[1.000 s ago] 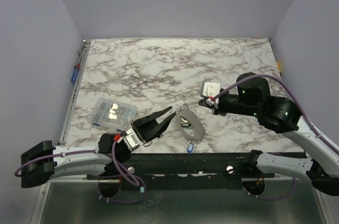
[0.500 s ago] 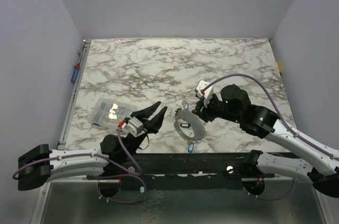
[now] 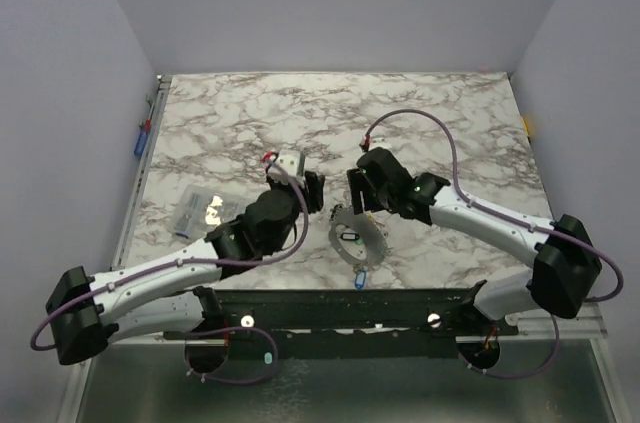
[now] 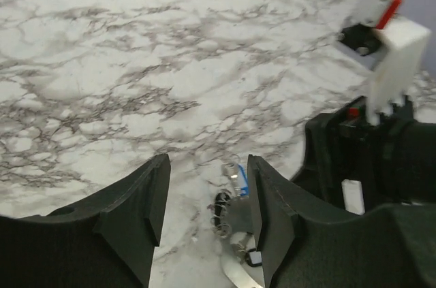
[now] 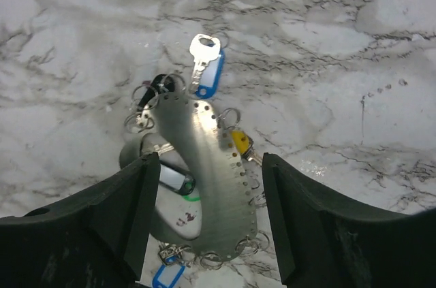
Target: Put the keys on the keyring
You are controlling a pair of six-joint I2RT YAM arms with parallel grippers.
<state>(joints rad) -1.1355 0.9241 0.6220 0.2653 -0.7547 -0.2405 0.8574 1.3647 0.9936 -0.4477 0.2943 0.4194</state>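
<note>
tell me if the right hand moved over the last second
Yes. In the top view the right hand turned and came lower at the far side of the keyring.

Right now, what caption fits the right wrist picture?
Open right pincer over the flat metal keyring, coloured-tag keys around it.

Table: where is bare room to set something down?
Bare: far half of the table, behind the left claw and right claw up to the back wall; also right of the right arm. Crowded: near centre, both claws at the keyring; bag to its left.
</note>
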